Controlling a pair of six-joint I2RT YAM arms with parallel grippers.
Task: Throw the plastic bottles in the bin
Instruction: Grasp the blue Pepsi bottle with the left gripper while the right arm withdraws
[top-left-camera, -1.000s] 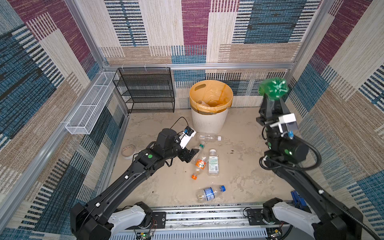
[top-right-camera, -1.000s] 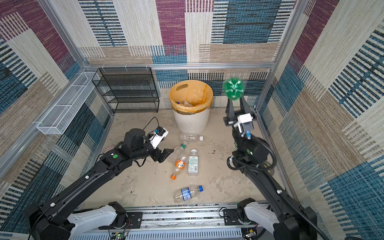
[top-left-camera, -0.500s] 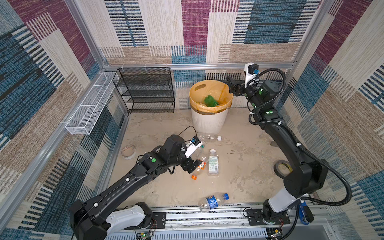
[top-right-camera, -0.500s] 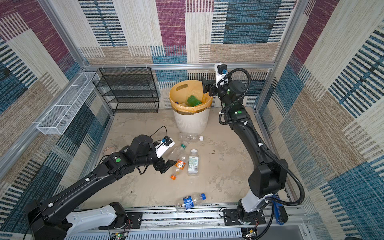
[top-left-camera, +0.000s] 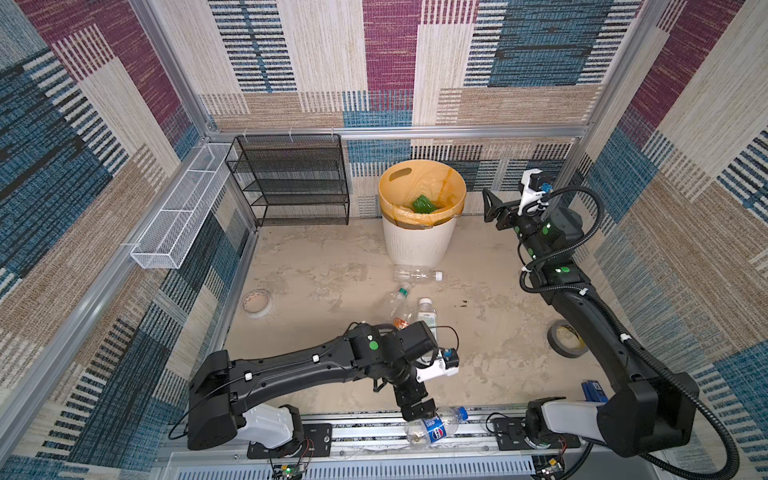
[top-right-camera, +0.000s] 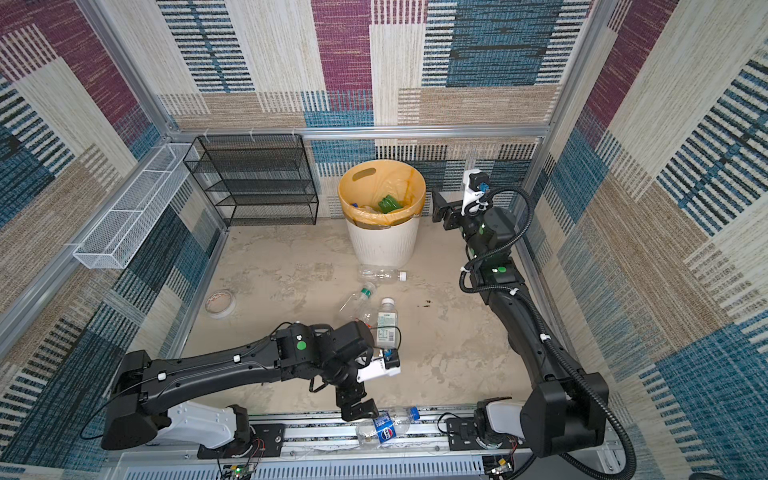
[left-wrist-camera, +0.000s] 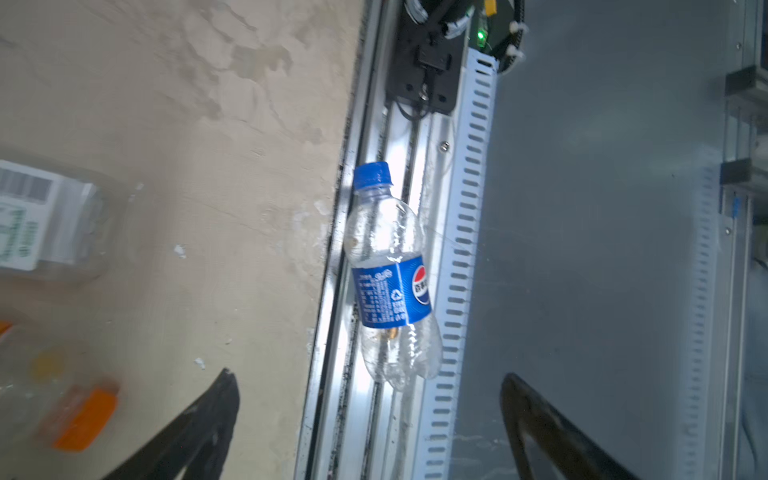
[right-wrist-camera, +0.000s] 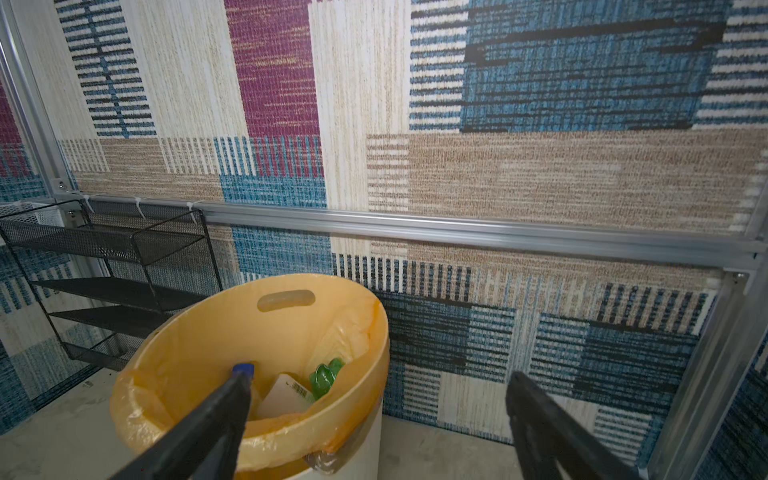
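The bin (top-left-camera: 417, 245) stands at the back wall, and a green bottle (top-left-camera: 423, 204) lies in it among others. My right gripper (top-left-camera: 492, 212) hangs open and empty just right of the bin's rim (right-wrist-camera: 266, 436). A blue-labelled bottle (top-left-camera: 432, 428) lies on the front metal rail. My left gripper (top-left-camera: 417, 409) hovers open right behind it, and in the left wrist view the bottle (left-wrist-camera: 388, 274) lies ahead of the spread fingers. On the floor lie a clear bottle (top-left-camera: 415, 274), a green-capped one (top-left-camera: 397, 297), a white-labelled one (top-left-camera: 427, 313) and an orange-labelled one (top-left-camera: 402, 322) half hidden by the left arm.
A beige tape roll (top-left-camera: 257, 303) lies at the left of the floor and a dark tape roll (top-left-camera: 566, 338) at the right. A black mesh rack (top-left-camera: 291, 178) and a white wire basket (top-left-camera: 178, 224) line the back-left walls. The rail (top-left-camera: 365, 432) edges the floor in front.
My right gripper swung to the bin, opened and dropped the green bottle inside, then drew back a little. My left arm swung to the front edge; the blue-labelled bottle rolled onto the rail.
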